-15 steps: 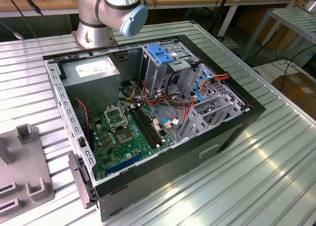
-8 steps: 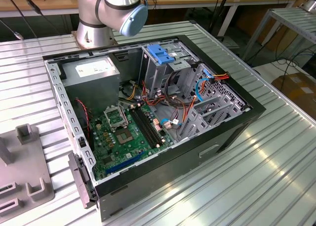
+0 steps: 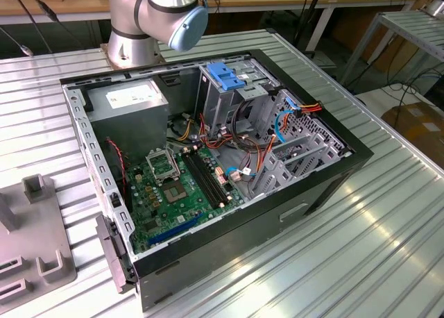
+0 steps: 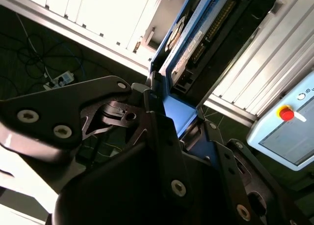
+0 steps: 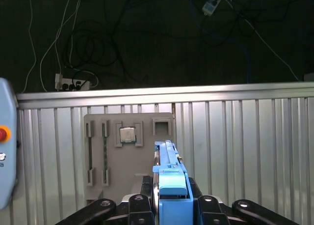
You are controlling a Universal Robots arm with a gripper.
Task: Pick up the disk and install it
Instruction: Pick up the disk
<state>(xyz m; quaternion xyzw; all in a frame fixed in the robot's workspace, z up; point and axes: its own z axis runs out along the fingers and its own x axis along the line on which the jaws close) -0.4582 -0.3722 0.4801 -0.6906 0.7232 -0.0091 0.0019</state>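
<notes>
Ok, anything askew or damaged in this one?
Nothing stands out: the claw grips the disk edge-on by its blue frame, the grey fixture lies behind it, and the open computer case looks intact.

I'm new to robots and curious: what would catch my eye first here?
The open computer case on the ribbed metal table, its green motherboard bared, sits by the grey robot arm in the exterior view. In the first wrist view, the gripper clasps the disk by its bright blue frame, with a grey tray holding a chip beyond.
</notes>
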